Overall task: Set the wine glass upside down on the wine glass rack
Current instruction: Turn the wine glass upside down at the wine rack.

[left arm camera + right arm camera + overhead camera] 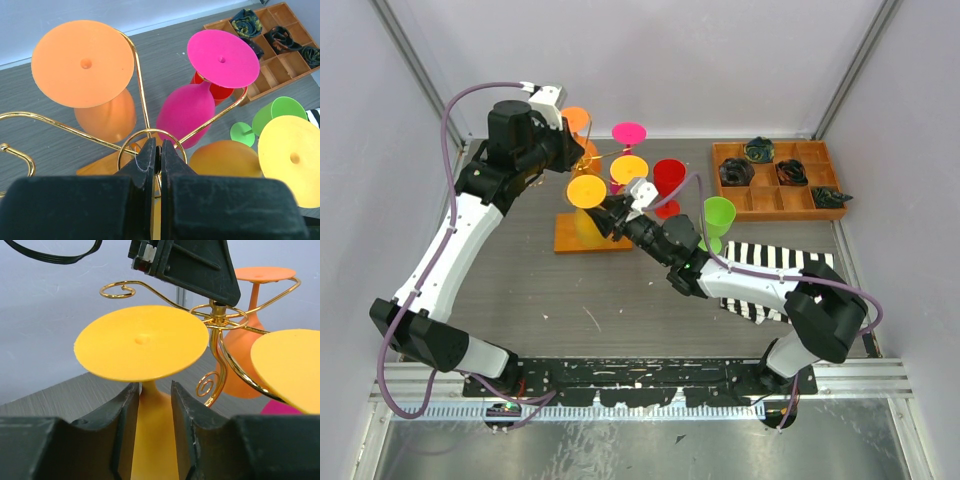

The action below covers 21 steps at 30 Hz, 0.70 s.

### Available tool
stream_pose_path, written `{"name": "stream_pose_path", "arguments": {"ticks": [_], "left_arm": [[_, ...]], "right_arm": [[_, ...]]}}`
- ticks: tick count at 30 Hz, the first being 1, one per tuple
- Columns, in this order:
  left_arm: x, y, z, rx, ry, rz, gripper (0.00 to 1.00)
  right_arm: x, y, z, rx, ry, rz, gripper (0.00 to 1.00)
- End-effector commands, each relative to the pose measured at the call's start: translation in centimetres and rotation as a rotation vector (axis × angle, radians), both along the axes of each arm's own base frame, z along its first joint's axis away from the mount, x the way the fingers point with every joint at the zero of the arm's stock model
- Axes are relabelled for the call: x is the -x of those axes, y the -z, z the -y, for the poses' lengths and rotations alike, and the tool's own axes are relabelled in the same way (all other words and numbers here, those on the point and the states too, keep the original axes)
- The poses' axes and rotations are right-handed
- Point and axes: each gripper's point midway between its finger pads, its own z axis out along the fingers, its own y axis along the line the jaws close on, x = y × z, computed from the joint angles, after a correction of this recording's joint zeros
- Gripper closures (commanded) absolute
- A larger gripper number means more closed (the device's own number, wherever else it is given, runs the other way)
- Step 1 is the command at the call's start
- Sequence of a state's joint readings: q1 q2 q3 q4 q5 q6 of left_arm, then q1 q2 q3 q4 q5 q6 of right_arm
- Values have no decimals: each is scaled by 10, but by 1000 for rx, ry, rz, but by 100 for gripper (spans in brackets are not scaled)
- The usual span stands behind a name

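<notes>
The wine glass [142,342] is yellow-orange and upside down, its round foot [586,190] on top. Its stem runs down between the fingers of my right gripper [152,386], which stands open with thin gaps on both sides of the stem. Whether a scroll arm carries the foot does not show. The wine glass rack [218,347] is gold wire on a wooden base [565,243]. My left gripper [161,150] is shut on the knob at the top of the rack post, above the gold ring [131,141]. In the top view the right gripper [610,212] reaches in from the right.
Upside down on the rack hang an orange glass [82,62], a pink glass [222,57] and another yellow glass [290,157]. A red cup [669,180] and a green glass [718,215] stand on the table. At the back right is a compartmented wooden tray [775,205], with a striped cloth [770,262] in front.
</notes>
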<state>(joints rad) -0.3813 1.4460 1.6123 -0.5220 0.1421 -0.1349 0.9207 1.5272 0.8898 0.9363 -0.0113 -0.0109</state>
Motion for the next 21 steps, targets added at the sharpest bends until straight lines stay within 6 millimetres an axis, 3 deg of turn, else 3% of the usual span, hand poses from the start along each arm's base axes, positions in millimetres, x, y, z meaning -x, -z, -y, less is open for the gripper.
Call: {"name": "stream_pose_path", "arguments": {"ticks": [1,15,21], "left_arm": [[6,18,-14,-40,-37,-59,100],[6,16,-15,-40,-39,-53,99],[7,11,-14,-36,-32,-43,95]], "right_arm": [[1,-17,8,-33,26,34,61],[33,-15,25,12,-56,77,49],[54,18,54,46,-58,-15,48]]}}
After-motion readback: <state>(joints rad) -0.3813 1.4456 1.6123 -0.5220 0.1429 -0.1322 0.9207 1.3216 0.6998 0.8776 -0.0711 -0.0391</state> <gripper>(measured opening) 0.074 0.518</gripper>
